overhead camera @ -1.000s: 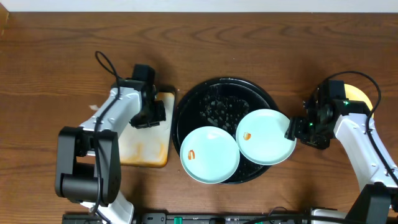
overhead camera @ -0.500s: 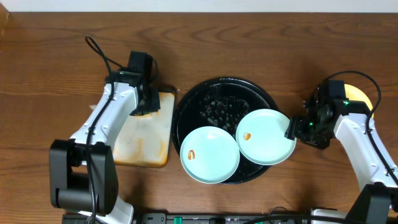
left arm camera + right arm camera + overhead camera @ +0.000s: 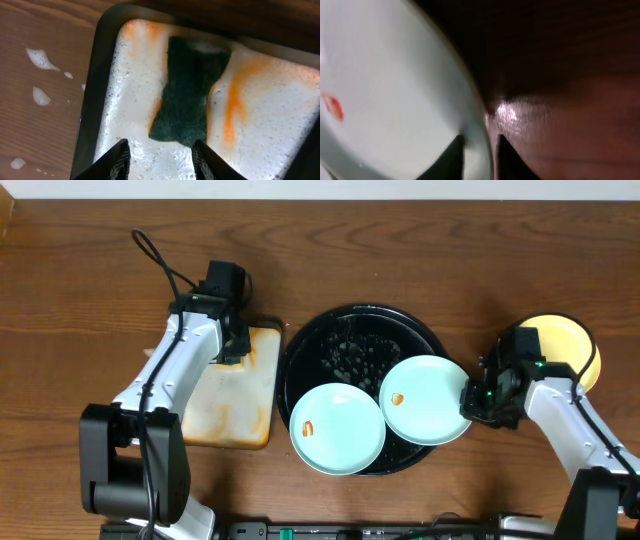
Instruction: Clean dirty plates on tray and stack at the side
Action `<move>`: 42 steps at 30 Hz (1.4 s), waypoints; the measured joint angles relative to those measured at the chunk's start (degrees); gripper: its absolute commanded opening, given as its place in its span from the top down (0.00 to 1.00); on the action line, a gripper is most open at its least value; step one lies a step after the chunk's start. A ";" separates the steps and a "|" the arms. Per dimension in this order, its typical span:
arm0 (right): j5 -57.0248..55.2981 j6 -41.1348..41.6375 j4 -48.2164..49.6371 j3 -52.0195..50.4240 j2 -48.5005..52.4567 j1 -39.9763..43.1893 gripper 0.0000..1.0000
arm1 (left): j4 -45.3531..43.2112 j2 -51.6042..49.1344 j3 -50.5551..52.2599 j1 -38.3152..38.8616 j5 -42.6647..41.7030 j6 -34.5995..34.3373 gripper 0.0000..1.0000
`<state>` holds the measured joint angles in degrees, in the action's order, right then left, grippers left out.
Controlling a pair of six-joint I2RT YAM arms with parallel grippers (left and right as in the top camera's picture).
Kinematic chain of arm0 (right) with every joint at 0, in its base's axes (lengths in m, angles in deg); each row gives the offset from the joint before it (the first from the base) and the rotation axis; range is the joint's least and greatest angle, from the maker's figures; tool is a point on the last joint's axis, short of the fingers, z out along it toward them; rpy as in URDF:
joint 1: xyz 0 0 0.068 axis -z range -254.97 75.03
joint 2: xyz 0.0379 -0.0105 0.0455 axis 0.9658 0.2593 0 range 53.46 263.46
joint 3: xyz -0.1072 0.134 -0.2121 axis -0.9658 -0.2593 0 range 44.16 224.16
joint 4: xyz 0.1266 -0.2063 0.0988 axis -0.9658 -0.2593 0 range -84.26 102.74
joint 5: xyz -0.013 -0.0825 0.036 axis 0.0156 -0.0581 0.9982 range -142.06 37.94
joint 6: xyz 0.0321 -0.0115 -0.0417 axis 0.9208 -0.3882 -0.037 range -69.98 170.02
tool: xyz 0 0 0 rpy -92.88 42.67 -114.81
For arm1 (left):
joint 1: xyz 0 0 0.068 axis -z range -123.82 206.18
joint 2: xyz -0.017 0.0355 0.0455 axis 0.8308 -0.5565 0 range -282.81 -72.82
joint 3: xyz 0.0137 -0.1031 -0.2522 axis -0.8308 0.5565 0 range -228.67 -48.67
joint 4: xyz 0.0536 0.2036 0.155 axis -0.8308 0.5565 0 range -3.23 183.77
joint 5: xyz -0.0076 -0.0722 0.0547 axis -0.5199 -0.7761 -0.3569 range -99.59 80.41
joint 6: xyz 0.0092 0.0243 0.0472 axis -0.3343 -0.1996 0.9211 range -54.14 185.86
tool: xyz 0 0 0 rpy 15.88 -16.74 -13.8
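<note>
The black tray (image 3: 350,340) sits mid-table and holds two mint-blue plates, each with an orange smear: one at the front (image 3: 337,428), one to the right (image 3: 425,400). The right one overhangs the tray rim. My right gripper (image 3: 470,395) straddles that plate's right rim; in the right wrist view its jaws (image 3: 480,142) are closing on the rim of the plate (image 3: 395,90). A pale yellow plate (image 3: 568,345) lies on the table at the right. My left gripper (image 3: 232,348) is open, its jaws (image 3: 160,150) just above a dark green sponge (image 3: 187,95).
The sponge lies in a foamy, orange-stained rectangular tray (image 3: 235,410), seen close up in the left wrist view (image 3: 130,75), left of the black tray. Foam specks (image 3: 40,60) dot the wood beside it. Cables trail from both arms.
My left gripper moved to the far end of the rectangular tray, then held. My right wrist moved lower, uncovering more of the yellow plate. The plates stayed in place.
</note>
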<state>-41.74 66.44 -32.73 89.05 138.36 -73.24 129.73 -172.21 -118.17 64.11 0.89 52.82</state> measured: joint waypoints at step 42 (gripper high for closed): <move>-3.23 -3.69 16.63 -0.50 0.00 -4.24 0.53 | 1.90 3.30 0.00 0.00 -4.11 0.02 0.49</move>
<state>-44.97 62.75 -16.10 88.55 138.36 -77.48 131.63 -168.91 -118.17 64.11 -3.22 52.85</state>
